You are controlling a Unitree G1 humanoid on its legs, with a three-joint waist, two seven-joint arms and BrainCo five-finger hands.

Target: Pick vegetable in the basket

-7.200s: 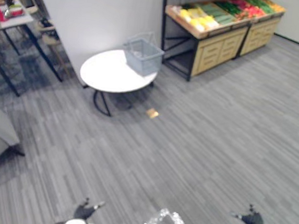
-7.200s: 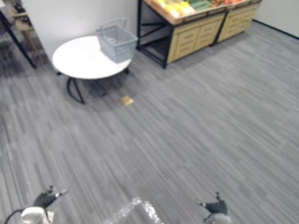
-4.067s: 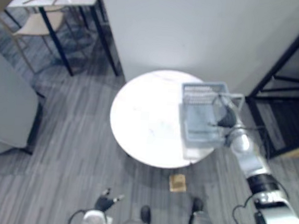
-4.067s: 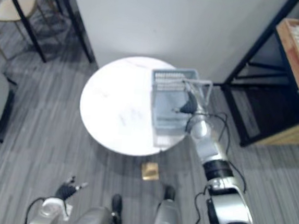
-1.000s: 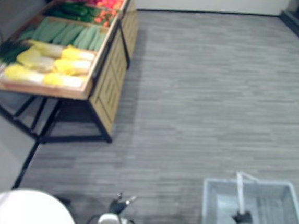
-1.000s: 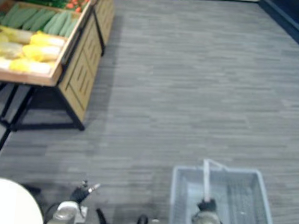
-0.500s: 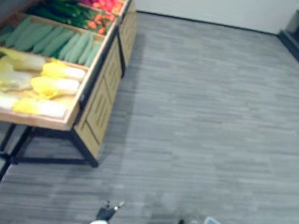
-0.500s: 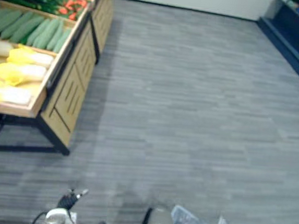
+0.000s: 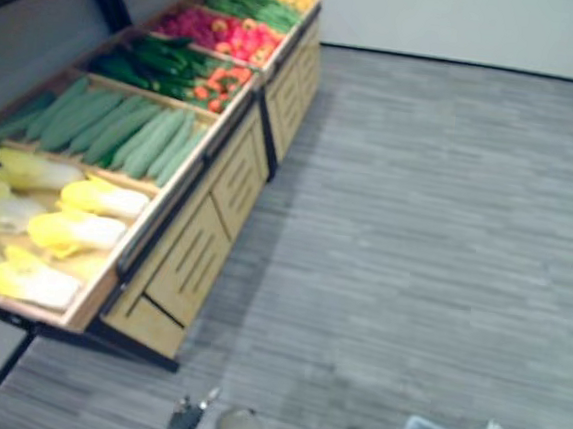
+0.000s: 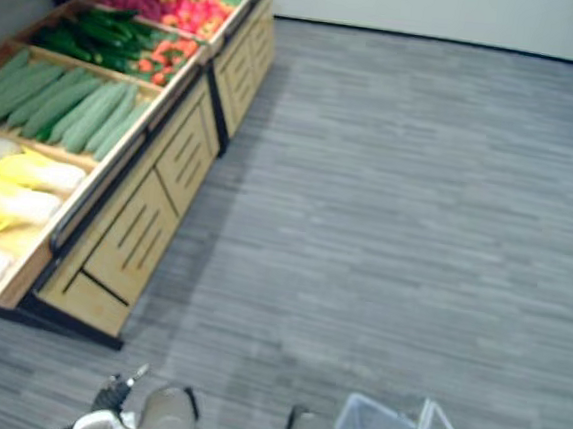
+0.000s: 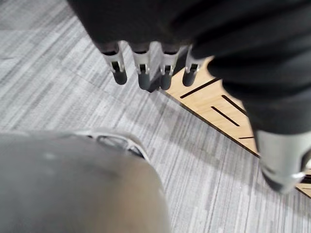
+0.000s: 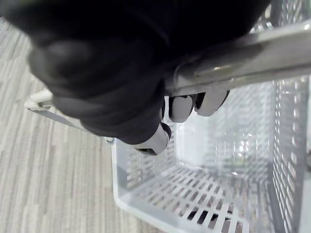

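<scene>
At 10 o'clock, vegetables (image 9: 133,136) lie on the stand (image 9: 197,257), axes toward 1 o'clock, nearer the straight-fingered left hand (image 11: 141,73); right hand (image 12: 182,107) grips the basket handle (image 12: 252,56).

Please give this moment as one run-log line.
right hand: shut on basket handle | basket: nothing seen inside | left hand: open, idle | vegetable stand: ahead-left, not reached

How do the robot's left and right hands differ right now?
Grip: the left robot hand has straight fingers; the right robot hand has fingers curled round the handle of the basket.
Load: the left robot hand holds nothing; the right robot hand carries the basket, with no vegetable visible inside.
Place: the left robot hand hangs beside the wooden produce stand, the right robot hand above the basket.
Both share silver, dark-tipped fingers.
</scene>
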